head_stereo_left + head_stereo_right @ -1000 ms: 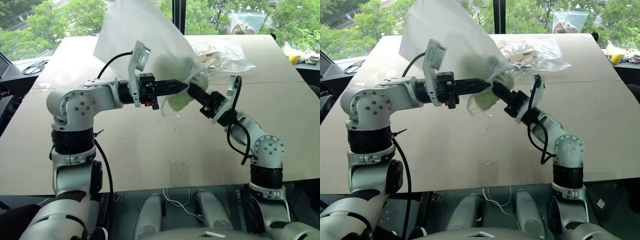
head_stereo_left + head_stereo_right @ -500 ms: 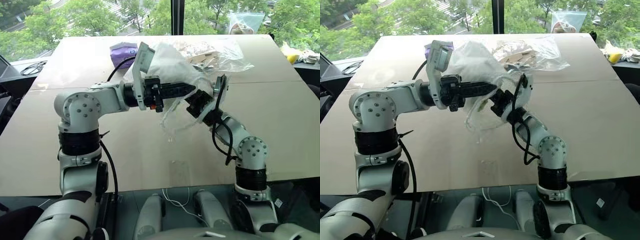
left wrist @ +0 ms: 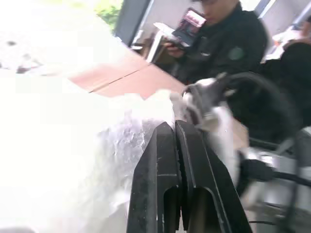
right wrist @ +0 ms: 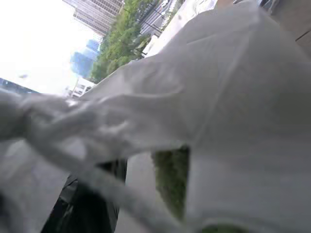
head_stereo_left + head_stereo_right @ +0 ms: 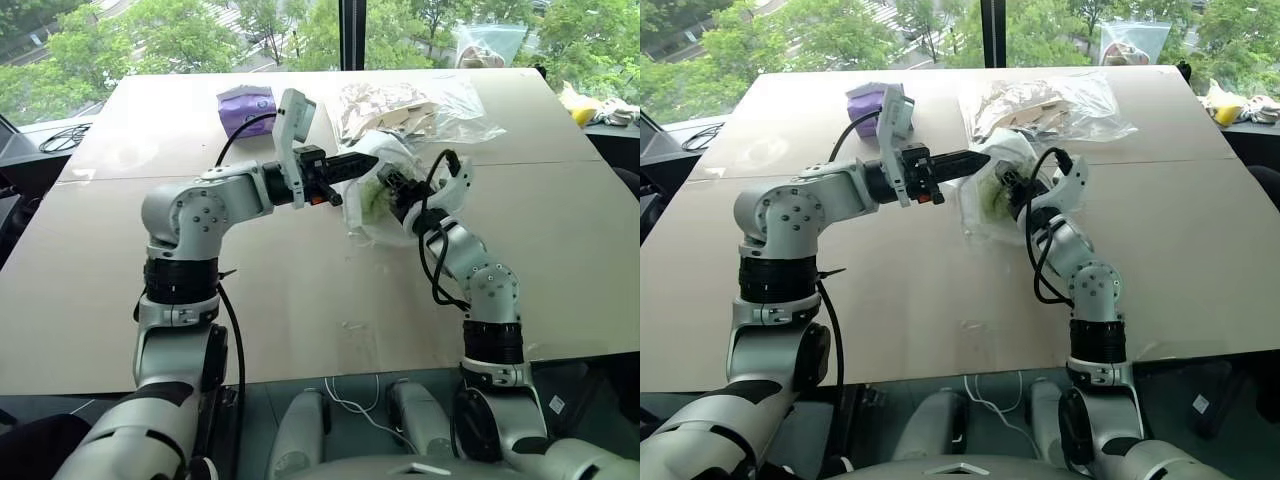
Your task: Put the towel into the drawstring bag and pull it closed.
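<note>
From the head views we count one drawstring bag (image 5: 385, 190), slumped on the table (image 5: 300, 290) between our two grippers, with one green towel (image 5: 372, 197) showing through its thin wall. Our left gripper (image 5: 368, 160) reaches in from the left with its jaws pressed together, pinching the bag's upper edge. Our right gripper (image 5: 397, 186) is at the bag's right side; its jaws are spread partway. Behind lie one purple tissue pack (image 5: 246, 103) and one clear bag of tan pieces (image 5: 420, 105).

In our left wrist view, two black fingers (image 3: 160, 179) sit shut against white film, and two people are beyond.

Our right wrist view gives us crumpled white bag (image 4: 233, 107) and a sliver of green.
</note>
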Action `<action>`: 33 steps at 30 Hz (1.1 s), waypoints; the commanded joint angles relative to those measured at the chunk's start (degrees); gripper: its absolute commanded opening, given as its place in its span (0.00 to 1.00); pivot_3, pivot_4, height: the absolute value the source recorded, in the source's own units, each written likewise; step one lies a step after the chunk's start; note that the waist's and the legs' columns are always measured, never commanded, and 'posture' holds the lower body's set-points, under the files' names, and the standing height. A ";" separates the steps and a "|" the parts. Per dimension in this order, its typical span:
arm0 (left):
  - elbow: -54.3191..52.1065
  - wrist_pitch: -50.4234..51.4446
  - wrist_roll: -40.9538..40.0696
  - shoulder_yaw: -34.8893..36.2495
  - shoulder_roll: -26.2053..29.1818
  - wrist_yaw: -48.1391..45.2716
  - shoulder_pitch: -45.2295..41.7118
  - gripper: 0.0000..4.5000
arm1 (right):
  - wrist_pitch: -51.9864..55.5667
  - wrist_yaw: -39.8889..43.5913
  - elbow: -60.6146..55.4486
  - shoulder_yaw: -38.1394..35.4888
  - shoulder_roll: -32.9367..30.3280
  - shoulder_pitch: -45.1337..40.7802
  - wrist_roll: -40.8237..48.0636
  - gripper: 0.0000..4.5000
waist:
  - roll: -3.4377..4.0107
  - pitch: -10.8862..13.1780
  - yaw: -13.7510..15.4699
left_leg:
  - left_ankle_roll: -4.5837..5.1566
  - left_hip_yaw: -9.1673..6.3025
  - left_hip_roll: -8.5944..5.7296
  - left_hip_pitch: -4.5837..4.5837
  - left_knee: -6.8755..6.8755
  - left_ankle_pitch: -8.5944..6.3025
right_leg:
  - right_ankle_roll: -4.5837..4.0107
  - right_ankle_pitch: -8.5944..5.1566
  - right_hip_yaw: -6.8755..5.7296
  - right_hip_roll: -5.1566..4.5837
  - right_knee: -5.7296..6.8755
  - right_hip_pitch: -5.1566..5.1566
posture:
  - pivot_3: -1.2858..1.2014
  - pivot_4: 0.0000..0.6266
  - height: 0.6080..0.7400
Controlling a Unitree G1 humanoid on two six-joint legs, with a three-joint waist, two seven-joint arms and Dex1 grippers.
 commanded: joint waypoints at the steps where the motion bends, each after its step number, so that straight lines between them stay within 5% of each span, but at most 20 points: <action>1: 3.38 -5.69 5.27 0.15 -0.26 1.81 -1.80 0.00 | 6.00 3.53 -5.21 4.85 -3.54 0.58 -2.71 0.84 | 0.00 0.00 0.01 | 0.00 0.00 0.00 0.00 -0.03 0.00 | -0.01 0.00 -0.01 0.00 0.00 -0.01 | 0.52 0.24 1.00; 6: 5.88 -9.00 8.04 0.77 -1.44 2.12 -2.50 0.00 | 15.15 9.18 -14.11 12.04 -8.38 1.21 -2.38 0.84 | -0.01 0.00 0.01 | 0.00 0.01 -0.01 -0.05 -0.05 0.00 | -0.01 0.00 0.00 -0.03 -0.05 -0.02 | 0.52 0.24 1.00; 13: 6.60 -9.96 8.88 0.89 -3.37 1.37 -3.27 0.00 | 16.86 17.58 -22.27 11.00 -14.03 0.85 -1.46 0.84 | -0.02 -0.01 0.48 | 0.00 0.00 -0.03 -0.05 0.09 0.00 | 0.05 -0.01 -0.02 -0.05 -0.04 0.03 | 0.52 0.24 1.00; 20: 6.87 -10.52 9.24 0.30 -5.49 0.35 -4.12 0.00 | 3.63 16.54 -24.24 -3.38 -4.39 0.40 12.42 0.84 | -0.03 -0.01 0.40 | 0.00 -0.05 0.01 -0.05 0.06 0.00 | 0.03 0.00 -0.05 0.00 -0.02 0.01 | 0.52 0.24 1.00; 22: 6.93 -10.55 9.55 0.42 -5.83 0.22 -4.36 0.00 | 2.91 15.67 -24.31 -5.09 -7.09 0.48 8.78 0.84 | -0.03 -0.01 0.49 | 0.00 -0.04 0.00 -0.03 0.05 0.00 | 0.04 0.00 -0.04 0.00 -0.01 0.02 | 0.52 0.24 1.00; 30: 6.85 -10.74 10.27 -0.20 -7.39 -0.53 -5.30 0.00 | 11.51 22.72 -31.60 5.86 -35.88 5.67 -11.21 0.84 | -0.03 0.00 1.44 | 0.00 0.02 -0.09 -0.06 0.01 0.00 | 0.03 -0.01 0.00 -0.08 -0.07 0.00 | 0.52 0.24 1.00; 33: 6.40 -10.09 9.62 0.24 -8.43 -0.46 -5.82 0.00 | 11.12 24.51 -32.79 9.67 -39.94 7.03 -16.24 0.84 | -0.04 0.00 1.43 | 0.00 0.03 -0.09 -0.05 0.03 0.00 | 0.19 -0.11 0.00 -0.07 -0.07 0.00 | 0.52 0.24 1.00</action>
